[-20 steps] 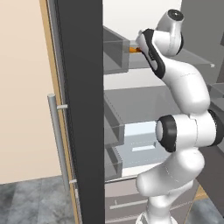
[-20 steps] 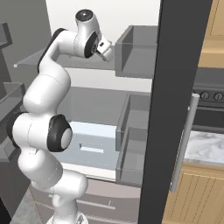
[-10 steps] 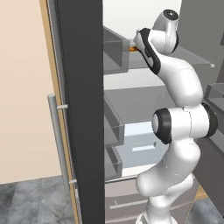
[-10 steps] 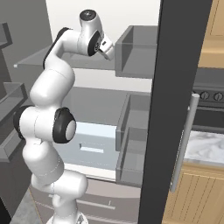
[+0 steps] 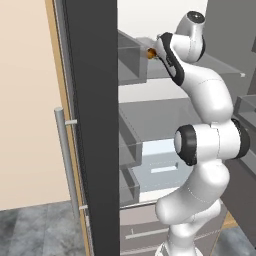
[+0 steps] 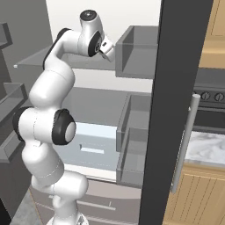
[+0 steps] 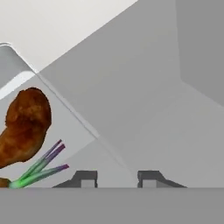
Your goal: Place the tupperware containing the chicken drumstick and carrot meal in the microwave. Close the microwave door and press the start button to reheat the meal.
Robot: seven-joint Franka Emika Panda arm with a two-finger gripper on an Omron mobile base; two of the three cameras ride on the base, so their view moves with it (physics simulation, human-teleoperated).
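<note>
On the fridge shelf (image 7: 131, 87), from the left: the chicken drumstick (image 7: 24, 127) and carrot (image 7: 37, 173) tops lie in the tupperware (image 7: 65, 127). The end effector (image 7: 117, 178) hovers at its rim, jaws part-closed; whether it grips I can't tell. Everything involving the microwave is still ahead, I'd say.

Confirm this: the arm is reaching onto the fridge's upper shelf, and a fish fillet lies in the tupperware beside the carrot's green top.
Wrong on one count: it is a chicken drumstick, not a fish fillet. The hand view shows the brown meat lying in the tupperware beside the carrot top. The rest stands.
</note>
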